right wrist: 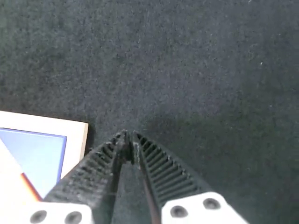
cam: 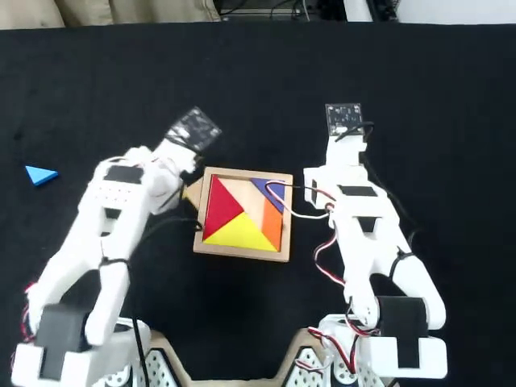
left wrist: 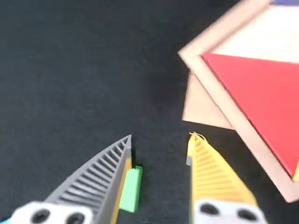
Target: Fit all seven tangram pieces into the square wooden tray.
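Observation:
The square wooden tray (cam: pixel 242 251) lies mid-table and holds a red triangle (cam: pixel 221 205), a yellow triangle (cam: pixel 240 234), an orange piece (cam: pixel 272 226) and a blue piece (cam: pixel 271 190). A tan piece (left wrist: pixel 203 105) lies on the cloth against the tray's corner (left wrist: pixel 191 53), also seen as the tan piece (cam: pixel 192 191) from above. My left gripper (left wrist: pixel 160 136) stands open just short of it, by the tray's left side (cam: pixel 187 179). A small green piece (left wrist: pixel 131 189) sits by the grey finger (left wrist: pixel 105 175). My right gripper (right wrist: pixel 127 139) is shut on nothing, beside the tray's corner (right wrist: pixel 77 129) near the blue piece (right wrist: pixel 32 154).
A blue triangle (cam: pixel 40 174) lies alone on the black cloth far to the left. Open cloth stretches behind the tray and to the right of the right arm (cam: pixel 363 234). Both arm bases stand at the front edge.

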Robot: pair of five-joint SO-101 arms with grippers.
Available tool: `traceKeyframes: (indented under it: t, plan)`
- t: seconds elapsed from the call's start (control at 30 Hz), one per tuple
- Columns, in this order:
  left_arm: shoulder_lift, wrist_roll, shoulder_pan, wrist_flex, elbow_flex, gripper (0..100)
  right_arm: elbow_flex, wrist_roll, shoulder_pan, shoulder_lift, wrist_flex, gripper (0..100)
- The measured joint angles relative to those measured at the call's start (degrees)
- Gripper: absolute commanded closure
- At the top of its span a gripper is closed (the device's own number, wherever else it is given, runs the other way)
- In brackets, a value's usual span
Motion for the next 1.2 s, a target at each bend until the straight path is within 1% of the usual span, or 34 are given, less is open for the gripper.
traceKeyframes:
  t: [0.13,0.3,0.37,0.57,0.7,0.8,0.97,1.2]
  plan:
    - [-0.97,7.82,0.53,-1.76,2.46,80,0.00,0.00,0.00,0.00,0.00,98.7]
    - [-0.97,12.84,1.23,-10.46,7.03,80,0.00,0.00,0.00,0.44,0.00,98.7]
    - [-0.97,15.21,1.93,-11.78,7.47,80,0.00,0.00,0.00,0.53,0.00,98.7]
    - [0.00,22.51,4.22,-12.48,7.47,80,0.00,0.00,0.00,0.53,0.00,98.7]
    - [5.19,27.60,5.98,-12.48,7.47,80,0.00,0.00,0.00,0.53,0.00,98.7]
    - [8.44,31.03,5.98,-12.22,6.24,80,0.00,0.00,0.00,0.53,0.00,98.7]
    - [11.43,32.18,5.89,-8.44,1.41,80,0.00,0.00,0.00,0.53,0.00,98.7]
    - [14.42,32.35,5.01,-8.18,-1.67,80,0.00,0.00,0.00,0.53,0.00,98.7]
